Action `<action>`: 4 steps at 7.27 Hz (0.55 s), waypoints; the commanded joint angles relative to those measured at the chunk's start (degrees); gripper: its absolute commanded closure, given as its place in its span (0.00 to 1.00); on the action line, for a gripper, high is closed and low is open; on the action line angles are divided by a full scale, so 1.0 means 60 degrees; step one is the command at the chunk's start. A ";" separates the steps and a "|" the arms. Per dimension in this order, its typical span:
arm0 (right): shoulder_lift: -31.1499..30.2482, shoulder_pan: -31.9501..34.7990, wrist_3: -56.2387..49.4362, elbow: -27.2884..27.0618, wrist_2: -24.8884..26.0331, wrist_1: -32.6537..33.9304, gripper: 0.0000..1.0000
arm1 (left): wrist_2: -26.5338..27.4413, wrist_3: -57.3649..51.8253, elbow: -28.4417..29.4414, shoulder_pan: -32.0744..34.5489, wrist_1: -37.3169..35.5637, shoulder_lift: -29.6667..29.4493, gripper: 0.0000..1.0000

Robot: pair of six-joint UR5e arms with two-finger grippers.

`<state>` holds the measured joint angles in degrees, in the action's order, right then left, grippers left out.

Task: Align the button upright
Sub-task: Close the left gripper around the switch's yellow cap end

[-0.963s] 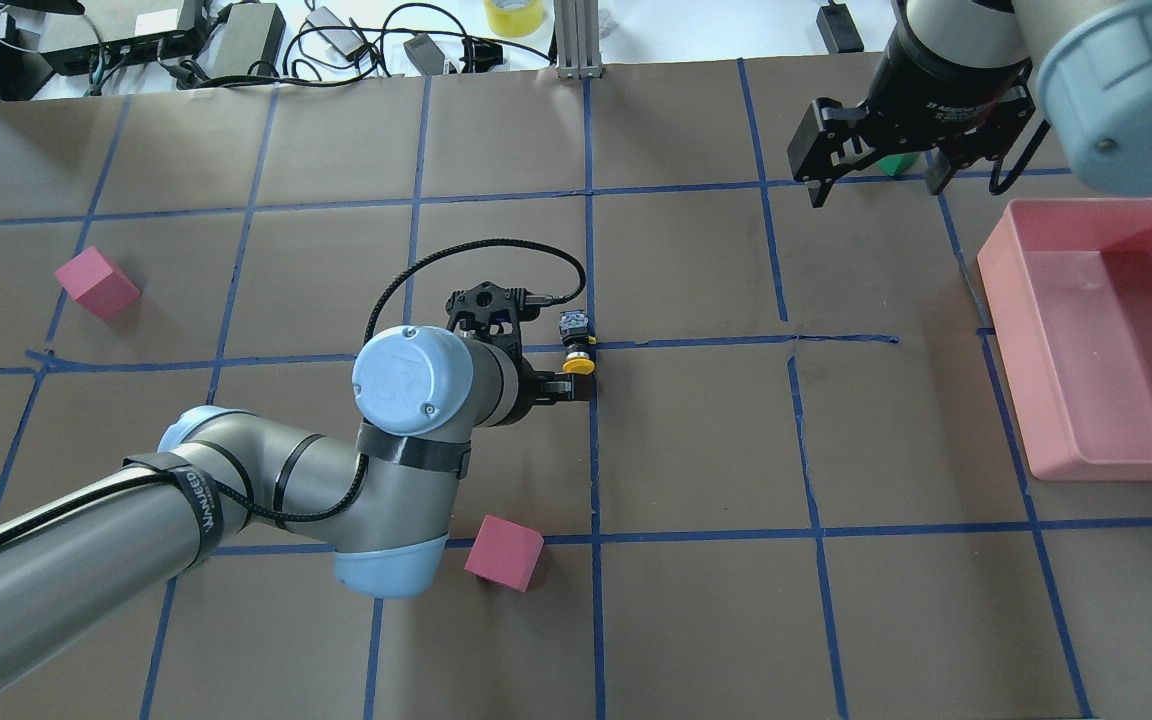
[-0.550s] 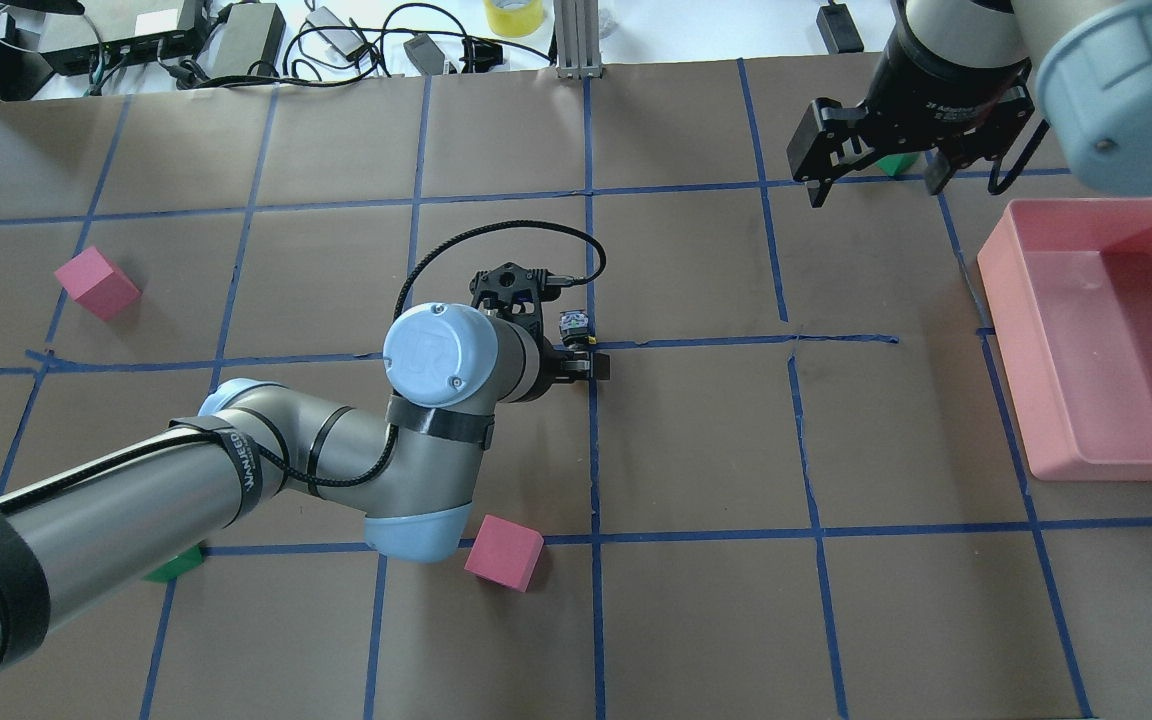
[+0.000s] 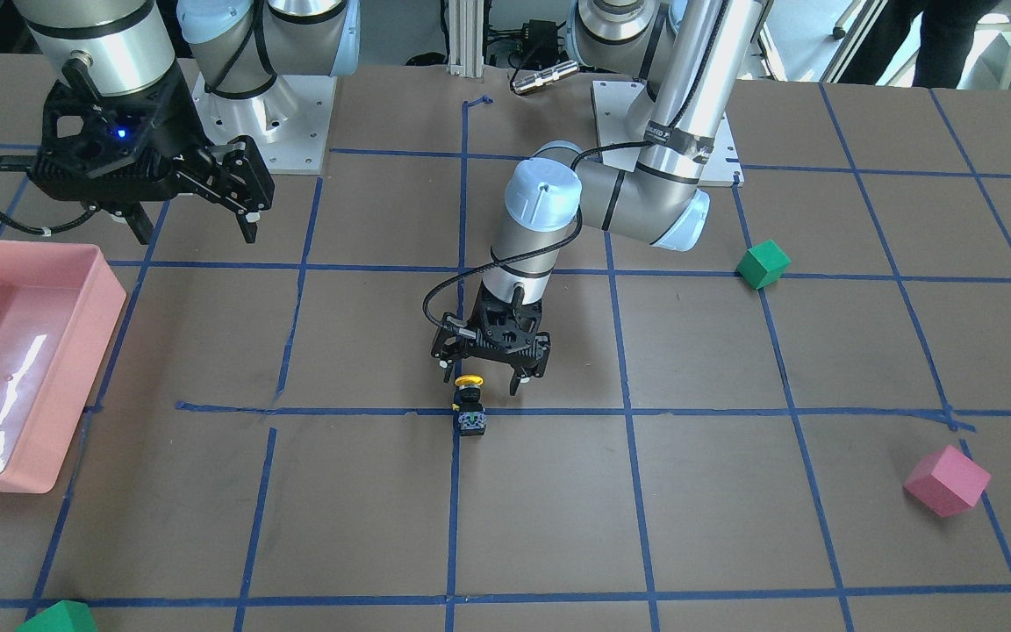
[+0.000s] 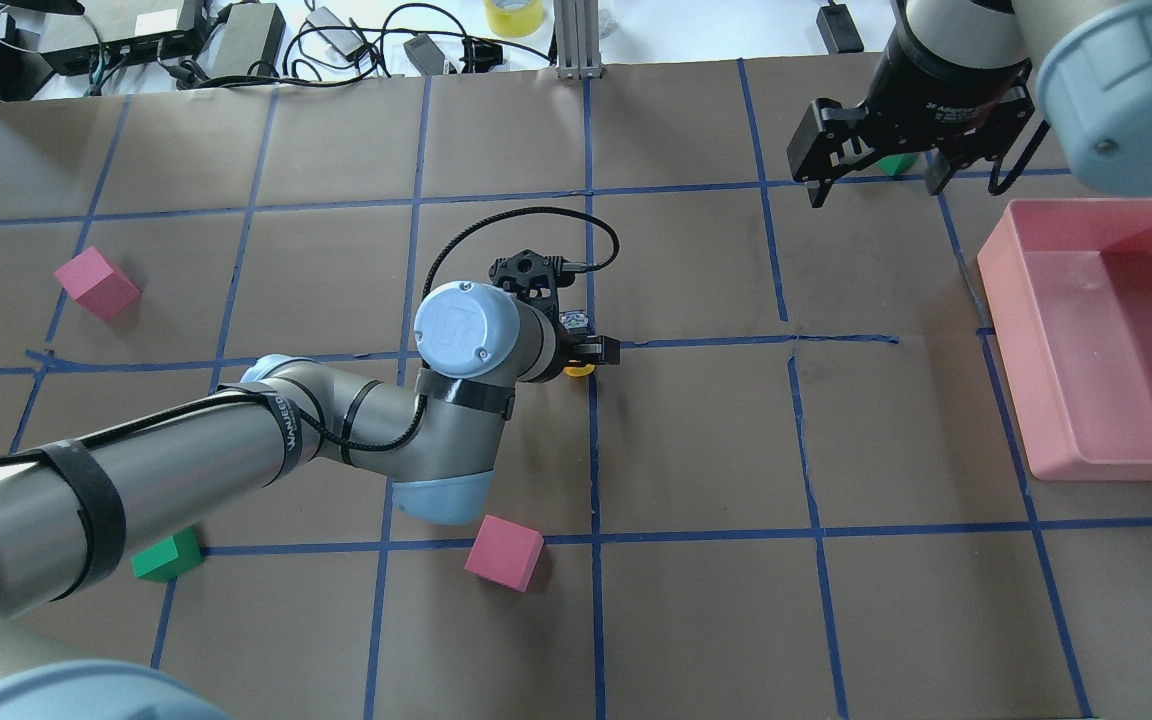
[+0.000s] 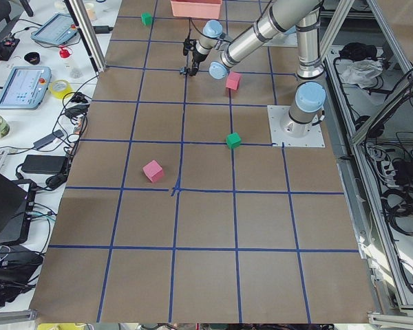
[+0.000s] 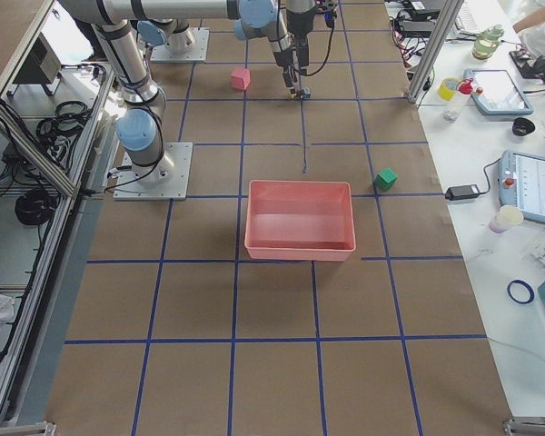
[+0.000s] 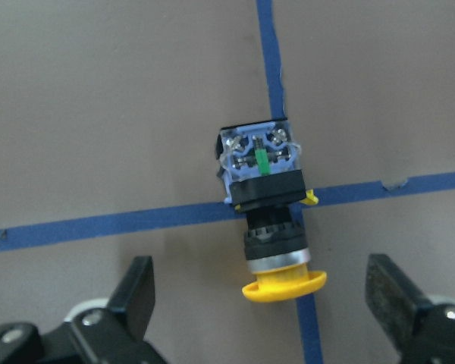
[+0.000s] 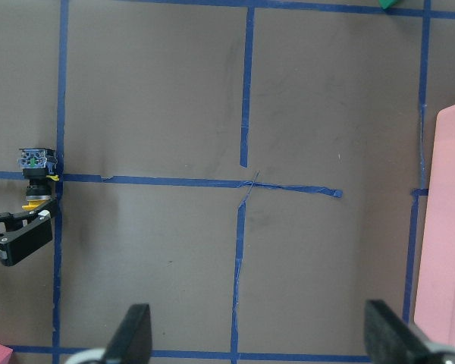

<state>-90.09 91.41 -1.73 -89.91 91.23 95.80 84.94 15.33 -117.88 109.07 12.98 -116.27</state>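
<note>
While the left tool [image 7: 262, 282] hangs spread wide over the tabletop [image 7: 98, 106], we log the button [image 7: 264, 199] lying on its side at centre frame. It lies across a blue tape line [image 7: 98, 227], yellow cap toward the lower edge, terminal block toward the top. Step, as we judge it: pre-grasp, nothing gripped. Next move likely calls for lowering, pinching the black body, then tipping it cap-up. The right tool [image 4: 876, 188] idles released at upper right, holding nothing. The wrist view gives the button's lie plainly; in the overhead the wrist covers it, leaving only a yellow sliver and a corner of the block.
</note>
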 commanded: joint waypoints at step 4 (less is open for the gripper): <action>0.0000 0.0000 0.0011 -0.0014 0.0000 0.0000 0.00 | -0.0487 -0.0006 0.0209 0.0044 -0.0025 -0.0294 0.85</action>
<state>-90.09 91.41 -1.70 -89.93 91.23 95.80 83.38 15.39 -116.72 109.30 12.77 -118.00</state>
